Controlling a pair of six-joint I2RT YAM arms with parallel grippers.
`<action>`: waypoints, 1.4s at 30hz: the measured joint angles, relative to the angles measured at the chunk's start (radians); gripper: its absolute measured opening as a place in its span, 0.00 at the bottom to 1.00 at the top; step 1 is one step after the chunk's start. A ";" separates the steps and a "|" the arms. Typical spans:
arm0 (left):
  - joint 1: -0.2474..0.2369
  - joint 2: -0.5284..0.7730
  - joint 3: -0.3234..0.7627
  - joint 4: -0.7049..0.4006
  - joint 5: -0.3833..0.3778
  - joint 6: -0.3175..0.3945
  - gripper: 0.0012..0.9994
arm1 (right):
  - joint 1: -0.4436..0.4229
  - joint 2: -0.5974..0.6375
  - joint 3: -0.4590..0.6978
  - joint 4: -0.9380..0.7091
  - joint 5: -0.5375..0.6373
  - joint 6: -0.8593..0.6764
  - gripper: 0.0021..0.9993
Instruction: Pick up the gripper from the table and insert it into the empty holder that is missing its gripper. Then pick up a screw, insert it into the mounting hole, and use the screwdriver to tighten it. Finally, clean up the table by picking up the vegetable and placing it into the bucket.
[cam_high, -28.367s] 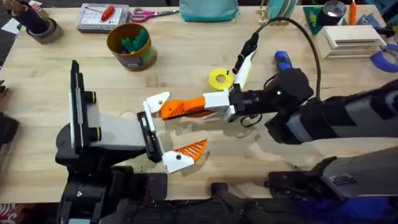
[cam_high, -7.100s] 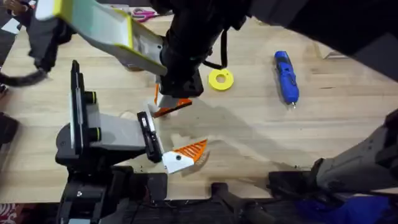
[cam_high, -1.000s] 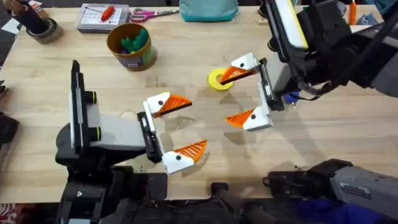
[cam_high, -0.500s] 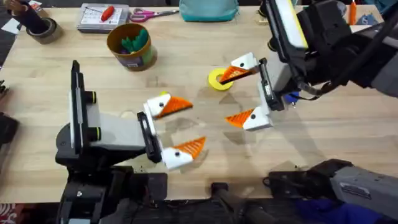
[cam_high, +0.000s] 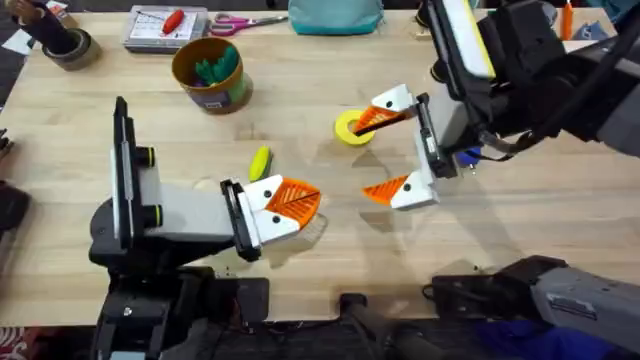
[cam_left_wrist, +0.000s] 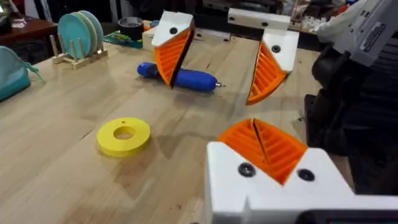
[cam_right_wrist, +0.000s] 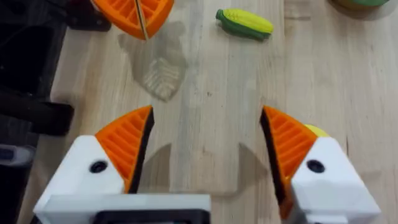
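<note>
My left gripper (cam_high: 288, 203) is shut, its two orange ribbed tips pressed together with nothing between them, as the left wrist view (cam_left_wrist: 264, 146) also shows. Each white mount I see carries an orange tip, so the empty holder and a loose gripper are out of view. The corn vegetable (cam_high: 260, 162) (cam_right_wrist: 244, 23) lies just beyond the left gripper. My right gripper (cam_high: 392, 150) (cam_right_wrist: 208, 149) hangs open over the table. The blue screwdriver (cam_left_wrist: 180, 76) (cam_high: 465, 157) lies behind the right gripper, partly hidden from above. The bucket (cam_high: 210, 72) stands at the back left. A screw is out of view.
A flat yellow ring disc (cam_high: 350, 128) (cam_left_wrist: 123, 135) lies beside the right gripper's far finger. Along the back edge are a tape roll (cam_high: 62, 42), a clear box with a red tool (cam_high: 165, 25), scissors (cam_high: 240, 20) and a teal bag (cam_high: 335, 15).
My left gripper's fingers have closed together, which uncovered the corn lying on the table. The right arm has not moved.
</note>
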 joint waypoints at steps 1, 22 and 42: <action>0.000 0.000 0.000 0.000 0.000 0.000 0.01 | 0.000 0.000 0.000 0.000 0.000 0.001 1.00; 0.000 0.000 0.000 0.000 0.000 0.000 0.01 | -0.020 0.000 0.431 -0.227 0.458 0.891 1.00; 0.000 0.000 0.000 0.000 0.000 0.000 0.01 | -0.199 0.001 0.679 -0.519 0.981 1.127 1.00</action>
